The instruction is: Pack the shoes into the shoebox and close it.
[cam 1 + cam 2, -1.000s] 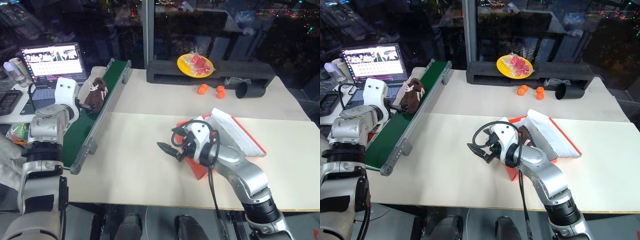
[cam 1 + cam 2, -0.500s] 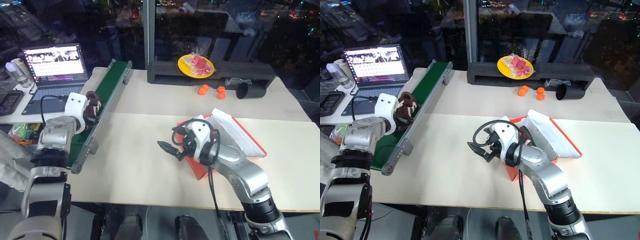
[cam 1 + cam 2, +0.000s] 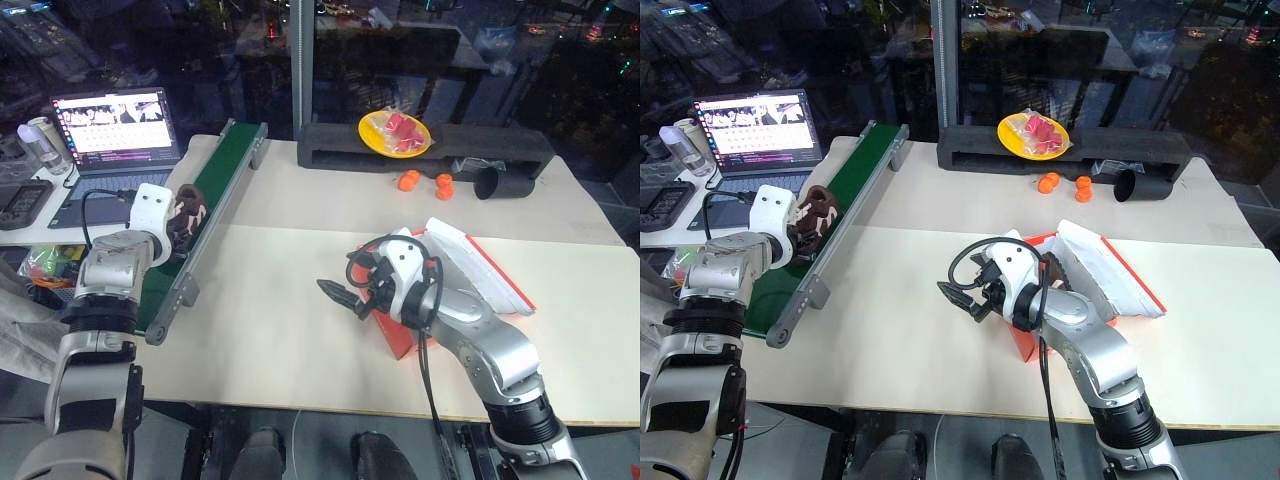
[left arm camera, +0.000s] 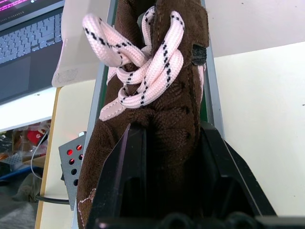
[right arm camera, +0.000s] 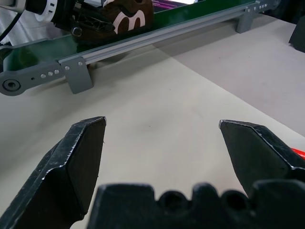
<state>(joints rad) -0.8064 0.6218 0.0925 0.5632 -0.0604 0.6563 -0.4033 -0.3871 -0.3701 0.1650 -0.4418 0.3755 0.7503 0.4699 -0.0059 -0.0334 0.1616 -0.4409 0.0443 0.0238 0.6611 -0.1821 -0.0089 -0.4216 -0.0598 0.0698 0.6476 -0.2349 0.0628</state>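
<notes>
Right gripper (image 3: 333,293) hovering low over the pale table (image 3: 270,320) near centre, black fingers (image 5: 78,157) spread wide with nothing between them, tips aiming toward 9 o'clock.

Sitting just behind that arm, at about 3 o'clock of the gripper: red-orange shoebox (image 3: 405,340), lid (image 3: 478,262) propped open and leaning toward 2 o'clock, white inside showing. A bit of dark brown peeking inside the box in the right eye view, likely 1 shoe, too hidden to be sure.

At 9 o'clock of the table, left gripper (image 3: 803,225) reaching over the green conveyor belt (image 3: 205,205), fingers (image 4: 119,176) pressing on both sides of 1 dark brown fuzzy shoe (image 4: 162,100), pinching it at the heel end. Pale pink laces (image 4: 143,62) knotted on top, toe pointing away from the wrist. Shoe tilting up off the belt surface, though whether fully clear of it cannot be told.

Farther out at 10 o'clock, open laptop (image 3: 112,125) glowing beside the belt. At 12 o'clock, long black foam block (image 3: 430,148) carrying a yellow plate (image 3: 394,132) with red pieces; 4 small orange balls (image 3: 425,181) and a black cup (image 3: 498,180) on its side lying on the table just in front of it.
</notes>
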